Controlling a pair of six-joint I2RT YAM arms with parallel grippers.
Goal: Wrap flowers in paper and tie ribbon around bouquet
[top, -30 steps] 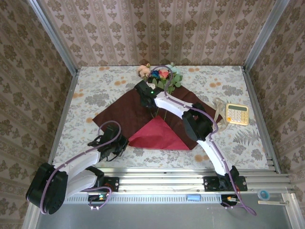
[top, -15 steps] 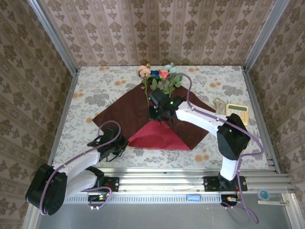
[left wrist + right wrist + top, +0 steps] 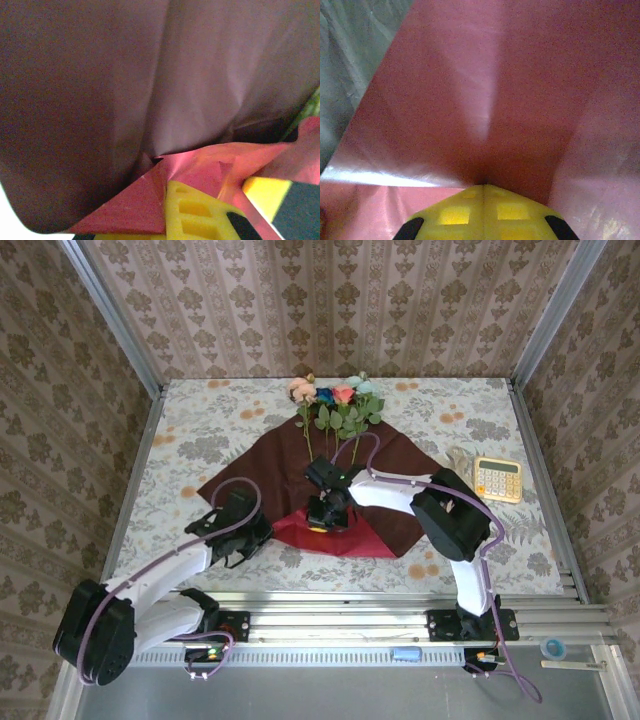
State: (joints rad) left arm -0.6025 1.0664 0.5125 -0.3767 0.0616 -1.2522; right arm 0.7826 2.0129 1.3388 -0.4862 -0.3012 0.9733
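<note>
Lying spread at table (image 3: pixel 200 430) centre: paper (image 3: pixel 255 475), near corner folded back, brighter red face up. Resting on far corner of sheet: flowers (image 3: pixel 335 400), heads beyond edge, stems pointing toward arms. Clamped tight on folded flap: right gripper (image 3: pixel 325 518), yellow fingers (image 3: pixel 470 200) pressed together. Pinching near-left edge of sheet: left gripper (image 3: pixel 255 538), paper caught between fingers. Heaped just beside calculator (image 3: pixel 497 478), right of sheet: ribbon (image 3: pixel 459 462).

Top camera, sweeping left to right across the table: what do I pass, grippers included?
left gripper, shut on the near-left edge of the paper → right gripper, shut on the paper's folded-up corner → ribbon → calculator
</note>
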